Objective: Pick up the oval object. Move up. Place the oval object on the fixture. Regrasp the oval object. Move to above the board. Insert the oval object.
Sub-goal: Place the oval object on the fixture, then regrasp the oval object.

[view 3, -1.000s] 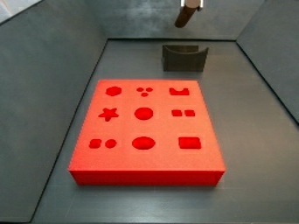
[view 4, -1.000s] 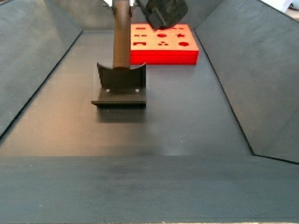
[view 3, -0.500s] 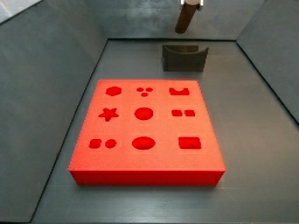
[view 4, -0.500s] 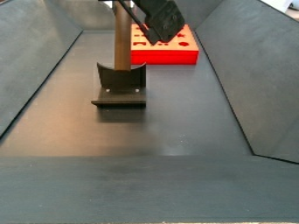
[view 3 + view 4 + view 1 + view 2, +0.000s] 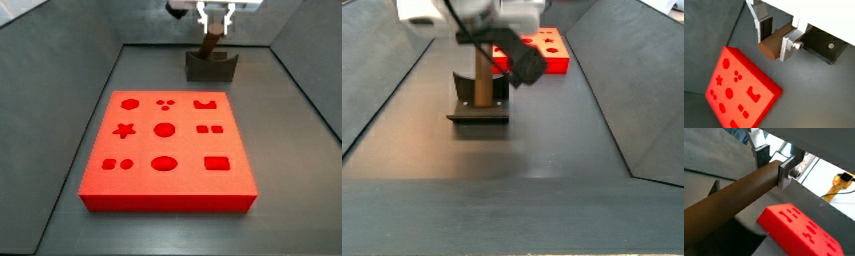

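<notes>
In a wrist view, the gripper (image 5: 776, 39) has its silver fingers (image 5: 786, 45) pressed against the oval object (image 5: 769, 46), whose brown end face points toward the camera; the board (image 5: 737, 90) lies in the lower left of the frame and the fixture (image 5: 825, 46) is the dark shape at right. In a wrist view, the gripper (image 5: 775, 164) pinches the oval object (image 5: 731, 198), which runs as a long rod from the fingers toward the lower left; the board (image 5: 799, 228) fills the lower right. In a side view, the gripper (image 5: 214, 14) hangs at the top centre, holding the oval object (image 5: 209, 41) at a slant with its lower end at the fixture (image 5: 211, 66); the board (image 5: 166, 148) lies in mid-frame, apart from the fixture. In a side view, the gripper (image 5: 478, 40) descends from the upper left, the oval object (image 5: 478, 82) slants down to the fixture (image 5: 478, 100), and the arm partly hides the board (image 5: 545, 52) behind.
</notes>
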Tool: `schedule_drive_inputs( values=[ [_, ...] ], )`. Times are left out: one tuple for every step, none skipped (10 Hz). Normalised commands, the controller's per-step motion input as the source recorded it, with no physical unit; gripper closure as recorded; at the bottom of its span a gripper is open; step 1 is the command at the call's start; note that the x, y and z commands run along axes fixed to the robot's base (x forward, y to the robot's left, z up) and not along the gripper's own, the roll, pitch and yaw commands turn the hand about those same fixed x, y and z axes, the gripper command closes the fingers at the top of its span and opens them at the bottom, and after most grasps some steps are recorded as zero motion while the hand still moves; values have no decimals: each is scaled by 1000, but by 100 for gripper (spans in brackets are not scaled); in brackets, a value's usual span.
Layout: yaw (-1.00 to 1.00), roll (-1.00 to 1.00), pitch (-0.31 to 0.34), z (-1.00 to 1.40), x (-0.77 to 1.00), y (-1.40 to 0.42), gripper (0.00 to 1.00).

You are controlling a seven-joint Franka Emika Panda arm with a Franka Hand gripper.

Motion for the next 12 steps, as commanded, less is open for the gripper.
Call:
schedule_drive_inputs(
  values=[
    [-10, -79, 1, -737, 96, 57, 100],
    [-17, -81, -4, -572, 82, 40, 100],
    [-26, -66, -15, -375, 64, 45, 100],
    [-30, -49, -35, -303, 55, 92, 100],
    [-31, -47, -40, -287, 57, 102, 100],
    [-29, -47, -41, -285, 57, 103, 100],
    [-28, -47, -41, -285, 57, 103, 100],
    [-27, -47, -41, -285, 57, 102, 100],
    [-26, -47, -41, -285, 57, 103, 100],
    [0, 0, 0, 0, 0, 0, 0],
    [-35, -2, 9, 1000, 0, 0, 0],
    [-25, 2, 12, 1000, -7, 4, 0]
  ],
)
